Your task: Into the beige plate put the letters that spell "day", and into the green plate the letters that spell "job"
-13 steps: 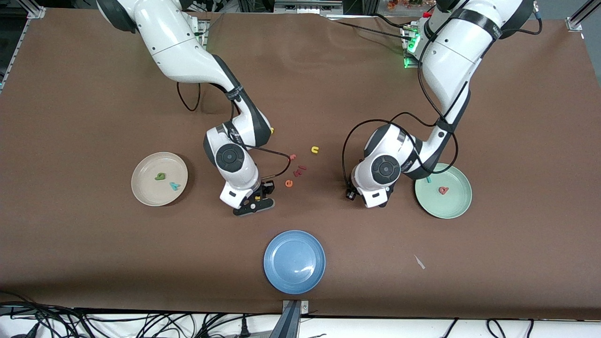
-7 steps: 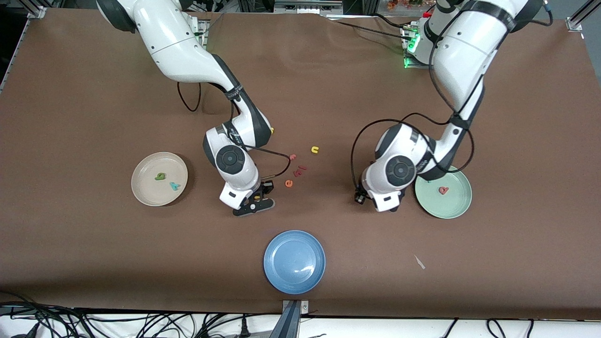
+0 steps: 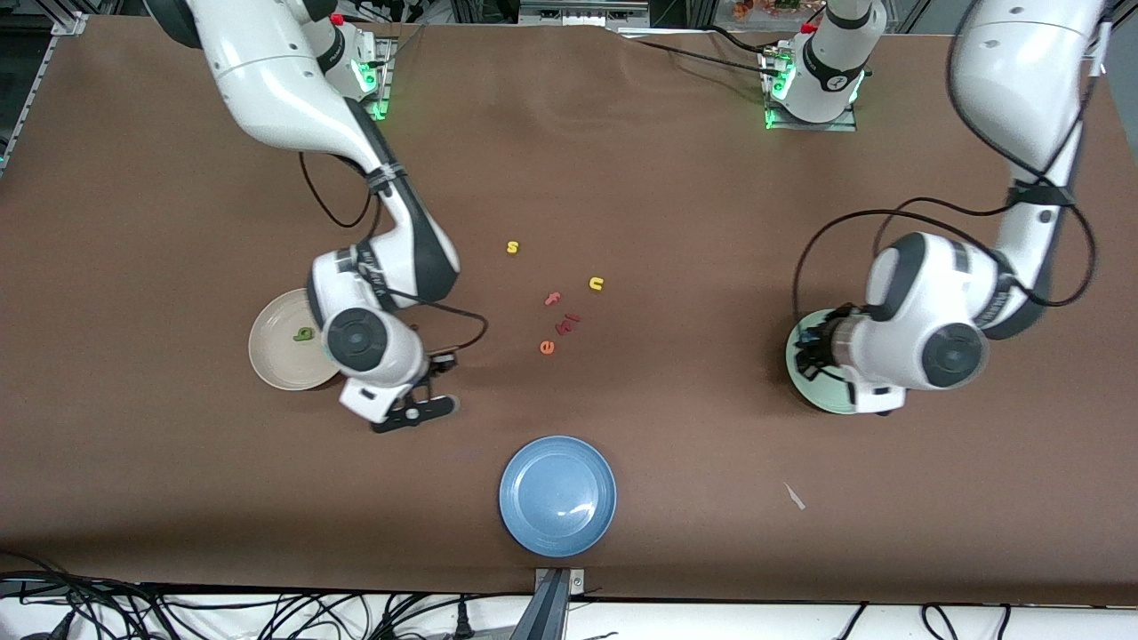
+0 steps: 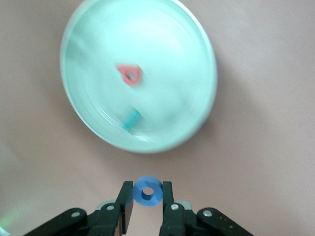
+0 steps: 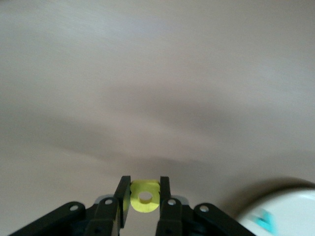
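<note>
From the front camera, the round cream-beige plate (image 3: 283, 354) lies toward the right arm's end of the table. A small dark green foam "d" (image 3: 304, 334) lies in it. The right arm's wrist covers part of this plate. The right gripper (image 3: 418, 412) hangs over the brown table (image 3: 178, 498) just beside the plate. The round pale green plate (image 3: 800, 391) lies toward the left arm's end, mostly hidden under the left arm's wrist. Between the two plates lie loose foam letters: a yellow "s" (image 3: 512, 247), a yellow "n" (image 3: 596, 284), a salmon "f" (image 3: 553, 299), a dark red letter (image 3: 568, 323) too small to read, and an orange "e" (image 3: 547, 348). A round blue plate (image 3: 557, 495) lies nearer the camera than these letters.

In the left wrist view, the left gripper (image 4: 146, 199) pinches a small blue foam ring "o" (image 4: 147, 191) between its fingers, over the table just beside the green plate. A salmon-red foam "b" (image 4: 129, 74) and a teal foam "j" (image 4: 131, 120) lie in that plate.

In the right wrist view, the right gripper squeezes a small yellow foam "a" (image 5: 144, 197) between its fingers. A bit of the beige plate shows at the corner with a teal foam "y" (image 5: 263, 221) in it.
</note>
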Robot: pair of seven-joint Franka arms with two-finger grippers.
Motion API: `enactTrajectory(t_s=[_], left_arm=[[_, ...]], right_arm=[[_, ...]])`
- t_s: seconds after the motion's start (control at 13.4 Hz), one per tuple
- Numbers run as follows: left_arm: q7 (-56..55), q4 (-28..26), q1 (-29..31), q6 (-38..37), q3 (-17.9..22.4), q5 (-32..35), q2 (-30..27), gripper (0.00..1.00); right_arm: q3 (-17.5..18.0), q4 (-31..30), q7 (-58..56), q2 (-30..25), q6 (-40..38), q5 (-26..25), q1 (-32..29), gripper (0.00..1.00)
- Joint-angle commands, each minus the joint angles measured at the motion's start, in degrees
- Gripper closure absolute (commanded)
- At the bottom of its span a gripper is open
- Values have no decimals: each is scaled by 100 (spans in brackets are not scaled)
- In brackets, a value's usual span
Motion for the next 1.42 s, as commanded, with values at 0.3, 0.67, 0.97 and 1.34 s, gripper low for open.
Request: enactTrajectory(t_s=[0.3, 0.67, 0.97, 1.34], left_arm=[[1024, -377, 414, -80, -18, 520, 300, 39], [1349, 192, 415, -107, -71, 459, -226, 1], [2261, 1027, 327, -395, -115, 529, -544, 1], [4212, 2091, 327, -1415, -115, 502, -614, 0]], right_arm=[[-703, -2419, -1142, -1599, 932, -89, 6, 100], [-1064, -4215, -1995, -2050, 3094, -19, -12, 100], [-1047, -4034, -1874, -2059, 2793, 34, -3, 0], [-1011, -2900, -829, -2050, 868, 52, 181, 0]])
